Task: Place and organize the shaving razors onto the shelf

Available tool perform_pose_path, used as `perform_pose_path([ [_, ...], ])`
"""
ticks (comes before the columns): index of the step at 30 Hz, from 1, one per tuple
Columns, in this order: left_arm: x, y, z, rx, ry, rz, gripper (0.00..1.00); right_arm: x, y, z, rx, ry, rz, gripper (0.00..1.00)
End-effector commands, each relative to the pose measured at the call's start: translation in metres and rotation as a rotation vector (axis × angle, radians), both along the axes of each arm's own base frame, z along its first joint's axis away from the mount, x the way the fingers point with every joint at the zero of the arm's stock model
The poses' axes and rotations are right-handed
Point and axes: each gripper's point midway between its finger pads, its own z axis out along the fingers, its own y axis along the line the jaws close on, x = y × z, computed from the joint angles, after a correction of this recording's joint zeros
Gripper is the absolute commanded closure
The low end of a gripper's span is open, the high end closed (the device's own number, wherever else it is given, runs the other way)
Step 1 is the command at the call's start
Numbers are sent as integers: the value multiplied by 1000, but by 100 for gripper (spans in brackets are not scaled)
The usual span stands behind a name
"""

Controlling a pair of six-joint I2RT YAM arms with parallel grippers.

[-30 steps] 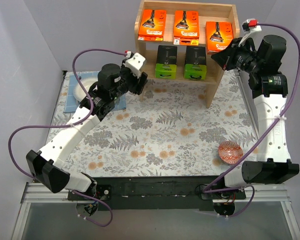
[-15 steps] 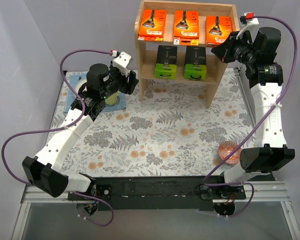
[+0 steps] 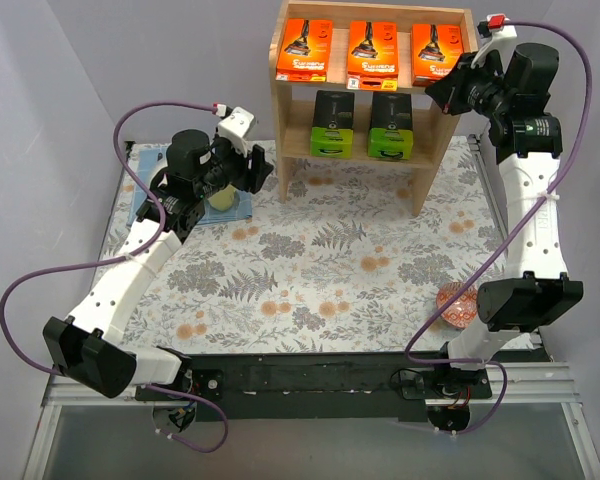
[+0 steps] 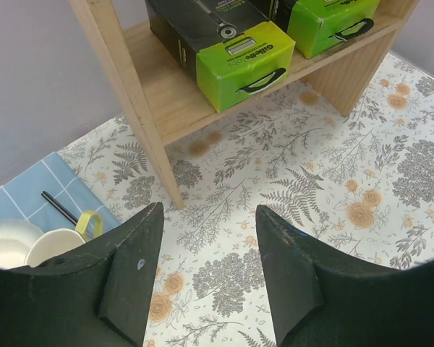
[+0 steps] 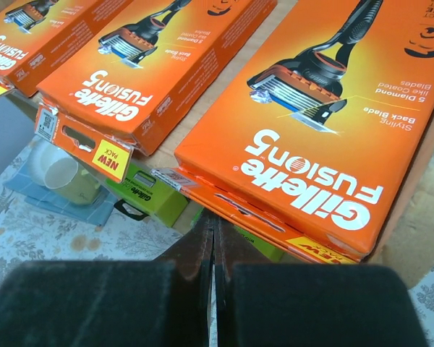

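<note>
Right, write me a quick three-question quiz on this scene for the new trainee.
1. True or false: all three orange packs lie on the top tier of the shelf.
2. How many green packs sit on the lower tier? A one, B two, C three.
3. Fill in: the left gripper is open, the right gripper is ___.
Key: 1 true; 2 B; 3 shut.

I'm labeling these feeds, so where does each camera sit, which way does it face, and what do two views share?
Top external: above and behind the robot, looking down on table and shelf; both arms whole.
Left wrist: on the left arm, facing the lower tier's green packs; left gripper open.
Right wrist: close to the top tier's orange packs; right gripper shut.
Shared: both wrist views show green packs.
</note>
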Motion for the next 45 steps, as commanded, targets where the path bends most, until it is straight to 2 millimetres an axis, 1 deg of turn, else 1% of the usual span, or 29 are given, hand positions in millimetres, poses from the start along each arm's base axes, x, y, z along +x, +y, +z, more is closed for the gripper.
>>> perform_pose_path([
  [1,-12,6,8,-17,-16,-8,47,8,-9,28,-28,-106,-25,99],
  [6,-11,10,1,-15,-8,4,47,13,-12,25,-23,-98,-35,99],
  [10,-12,11,2,-23,-10,1,44,-5,-7,32,-18,-114,5,99],
  [11,-12,12,5,-28,-15,4,42,-23,-1,43,-16,-145,39,99],
  [12,-11,14,7,-34,-20,14,28,-29,3,31,-22,-127,65,99],
  [13,-11,15,8,-33,-25,17,2,-38,7,29,-30,-139,95,90],
  [14,-11,17,9,-32,-29,19,2,-59,11,37,-48,-176,124,75],
  [15,-11,19,9,-32,-31,25,2,-66,11,30,-58,-164,120,52],
  [16,-11,21,11,-35,-34,30,2,-68,13,4,-65,-101,111,42],
  [17,-12,22,9,-38,-30,33,2,-77,13,-11,-89,-42,71,30],
  [18,-12,28,8,-45,-27,46,2,-77,11,-29,-104,21,28,2],
  [19,-12,30,7,-70,-9,55,2,-80,18,-51,-123,90,17,1],
  [20,-10,37,5,-85,3,75,2,-84,12,-80,-158,194,-33,2],
  [21,-11,40,-3,-96,26,85,2,-87,13,-94,-174,235,-38,2],
  [22,-12,43,-6,-115,45,95,2,-94,23,-106,-192,263,-25,2],
  [23,-14,45,-9,-147,73,102,2,-100,21,-127,-247,288,-37,2],
  [24,-14,50,-14,-160,95,112,2,-107,26,-135,-297,284,-5,2],
  [25,-18,52,-21,-170,116,115,2,-118,43,-143,-335,291,47,1],
  [26,-21,52,-25,-184,134,110,2,-122,40,-151,-386,306,10,2],
  [27,-22,54,-28,-185,145,113,2,-134,42,-164,-428,363,16,1],
  [28,-24,56,-34,-182,157,116,2,-145,53,-170,-445,391,45,2],
  [29,-27,56,-33,-181,154,112,2,-148,45,-175,-475,424,-4,1],
  [30,-30,57,-34,-175,154,108,2,-159,40,-182,-493,473,-6,1],
  [31,-32,58,-38,-168,156,107,2,-163,38,-184,-497,496,-13,1],
  [32,-35,60,-36,-168,145,109,2,-167,35,-182,-502,502,-15,2],
  [36,-42,71,-42,-149,135,130,2,-181,31,-170,-496,487,-4,1],
  [38,-44,78,-48,-145,140,149,2,-187,33,-160,-464,459,14,1],
  [41,-48,85,-48,-148,133,157,2,-196,36,-147,-427,419,38,1],
  [45,-48,90,-54,-145,141,160,2,-209,43,-141,-372,410,81,1],
])
